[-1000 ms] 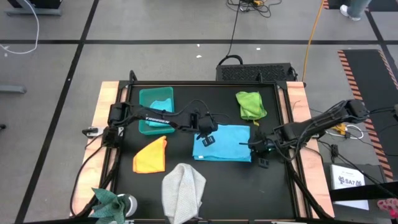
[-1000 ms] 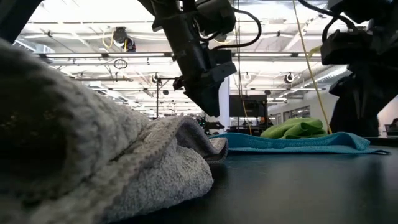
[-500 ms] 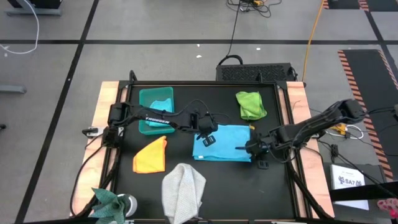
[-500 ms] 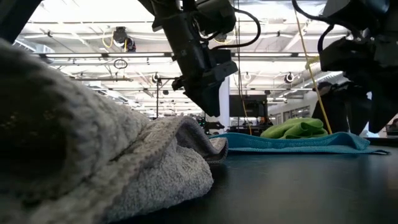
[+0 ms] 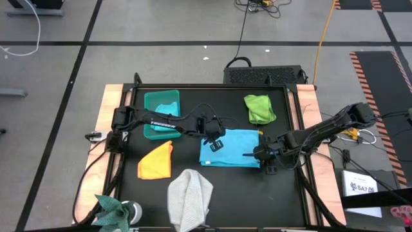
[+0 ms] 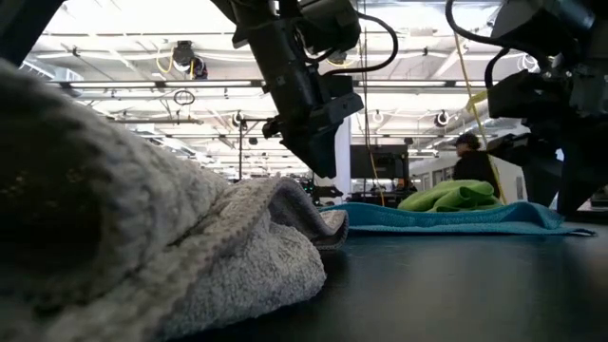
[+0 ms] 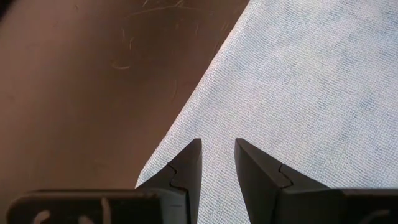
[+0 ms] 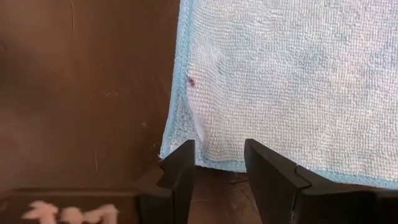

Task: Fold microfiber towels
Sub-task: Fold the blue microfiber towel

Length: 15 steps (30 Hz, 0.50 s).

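Nearest the camera in the low view, the crumpled light grey microfiber towel is filling the lower left of the frame, still a heap, so that one's not folded. In the high view it's sitting at bottom centre of the black table, with the orange-yellow microfiber towel left of centre, looking folded into a rough triangle.

Middle of the frame, the light blue microfiber towel is lying flat as a rectangle and both arms are working on it. The left claw is hovering over its left part, fingers a small way apart and holding nothing. The right claw is sitting at the towel's right edge near a corner, fingers parted with the hem just ahead of them, gripping nothing.

Farther back, the lime green microfiber towel is lying bunched at upper right, looks unfolded. At upper left the rigid teal plastic bin is holding a teal cloth, can't tell if it's folded.

My guess: maybe one or two done, blue mid-fold, grey and green still waiting.
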Available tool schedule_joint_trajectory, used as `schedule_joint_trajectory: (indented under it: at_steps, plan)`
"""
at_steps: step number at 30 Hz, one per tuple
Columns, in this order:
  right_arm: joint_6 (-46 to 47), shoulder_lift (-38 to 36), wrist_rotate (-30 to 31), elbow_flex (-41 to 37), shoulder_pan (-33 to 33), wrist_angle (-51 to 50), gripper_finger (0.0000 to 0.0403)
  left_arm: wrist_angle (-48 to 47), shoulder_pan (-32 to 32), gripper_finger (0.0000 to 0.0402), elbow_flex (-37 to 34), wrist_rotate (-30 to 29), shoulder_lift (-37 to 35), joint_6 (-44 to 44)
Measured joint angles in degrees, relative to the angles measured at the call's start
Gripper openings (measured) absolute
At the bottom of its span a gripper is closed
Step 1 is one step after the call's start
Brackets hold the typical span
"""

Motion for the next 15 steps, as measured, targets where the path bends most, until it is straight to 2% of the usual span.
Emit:
schedule_joint_trajectory:
  at_steps: [10,15]
  plan:
    - [0.24,0.0,1.64,-0.02,0.0,1.56,0.013,-0.04,0.0,0.0099,0.0,-0.02,0.0,0.0]
    - [3.39,0.0,1.38,-0.02,0.02,1.5,0.013,-0.04,0.0,0.0099,0.0,-0.04,0.0,0.0]
